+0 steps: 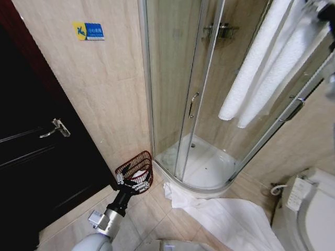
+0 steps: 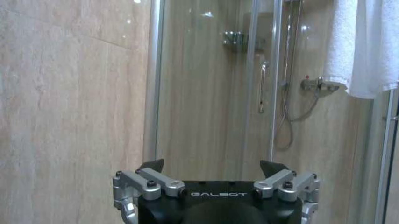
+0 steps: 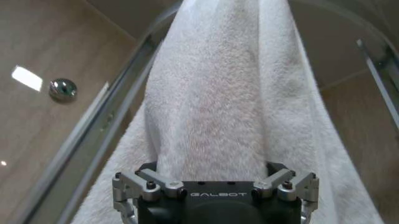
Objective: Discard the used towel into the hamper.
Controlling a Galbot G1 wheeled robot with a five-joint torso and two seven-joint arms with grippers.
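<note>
towel [image 3: 212, 116]: rough white terry cloth, lying between right gripper [image 3: 212, 175] jaws | shower glass [image 2: 206, 93]: gleaming glossy beyond left gripper [image 2: 212, 170] | hamper [image 1: 137, 166]: showing open-weave wire

The robot's left arm [image 1: 107, 219] is a rounded light-grey shell narrowing to a black wrist, ending in the left gripper [image 1: 134, 183] of silver metal links. At close range, the left gripper's black body [image 2: 215, 205] carries white "GALBOT" lettering between silver linkages fixed with dark screws and tipped with black fingers [image 2: 151, 165]. The right gripper [image 3: 215, 173] has identical black housing, lettering and silver screwed links.
</note>
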